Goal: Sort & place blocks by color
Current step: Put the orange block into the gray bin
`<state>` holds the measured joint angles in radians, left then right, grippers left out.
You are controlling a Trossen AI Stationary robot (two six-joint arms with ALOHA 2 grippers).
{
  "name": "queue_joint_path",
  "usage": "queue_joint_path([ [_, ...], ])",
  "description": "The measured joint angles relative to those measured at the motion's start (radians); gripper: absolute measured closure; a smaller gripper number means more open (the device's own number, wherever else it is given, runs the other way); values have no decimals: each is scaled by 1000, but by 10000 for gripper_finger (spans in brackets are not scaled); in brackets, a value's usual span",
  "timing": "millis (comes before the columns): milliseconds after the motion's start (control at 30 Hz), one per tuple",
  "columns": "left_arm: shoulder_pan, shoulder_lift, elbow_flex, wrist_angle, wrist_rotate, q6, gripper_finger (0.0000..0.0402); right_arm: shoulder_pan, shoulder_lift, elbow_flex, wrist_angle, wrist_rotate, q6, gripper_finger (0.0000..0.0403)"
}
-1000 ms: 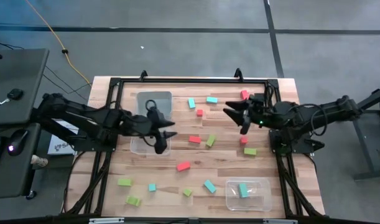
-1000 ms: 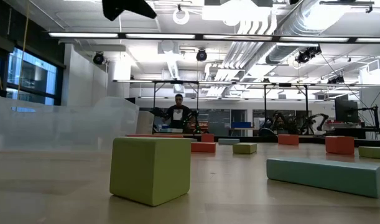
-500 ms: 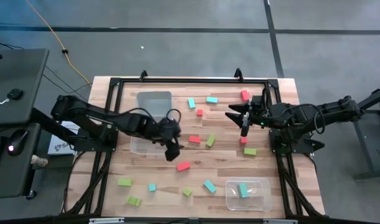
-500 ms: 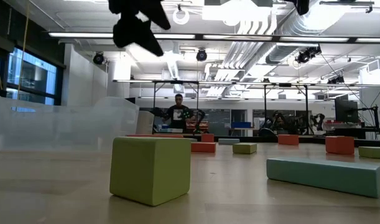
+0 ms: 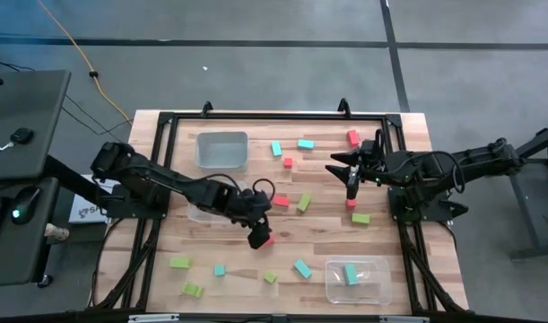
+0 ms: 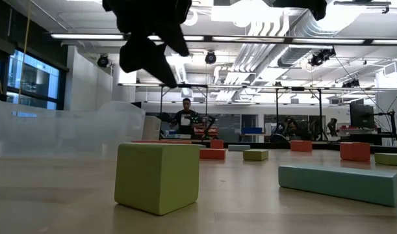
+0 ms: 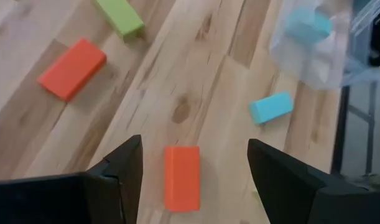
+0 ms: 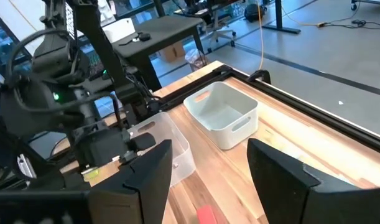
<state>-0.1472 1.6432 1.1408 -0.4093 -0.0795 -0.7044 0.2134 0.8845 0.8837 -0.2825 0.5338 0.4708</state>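
Observation:
Red, lime green and teal blocks lie scattered on the wooden table (image 5: 211, 247). My left gripper (image 7: 194, 144) is open and slants down above a red bar (image 7: 181, 177), which lies flat on the table between and below its fingers, untouched. The high view shows the same gripper (image 5: 257, 235) beside that bar (image 5: 266, 240). My right gripper (image 5: 350, 176) hangs open and empty above the table's right half, near a red block (image 5: 352, 203). One teal block (image 5: 351, 274) lies in the clear tub (image 5: 374, 289) at the near right.
A white tub (image 5: 221, 148) stands at the far left, and a clear tub (image 5: 198, 212) sits partly under my left arm. Close to the low camera are a green cube (image 6: 158, 177) and a teal bar (image 6: 339, 183). A person stands far behind the table.
My left gripper has left the clear tub at the left, travelling toward the table's right and near edge and sinking toward the red bar. In the low view it has come down into the picture from the top.

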Motion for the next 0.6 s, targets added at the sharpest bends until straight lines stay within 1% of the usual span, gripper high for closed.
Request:
queue_joint_path([
  [267, -42, 65, 0, 18, -2, -2, 177, 0, 0, 0, -24, 0, 0, 206],
  [600, -70, 114, 0, 25, -26, -27, 177, 0, 0, 0, -41, 1, 0, 206],
])
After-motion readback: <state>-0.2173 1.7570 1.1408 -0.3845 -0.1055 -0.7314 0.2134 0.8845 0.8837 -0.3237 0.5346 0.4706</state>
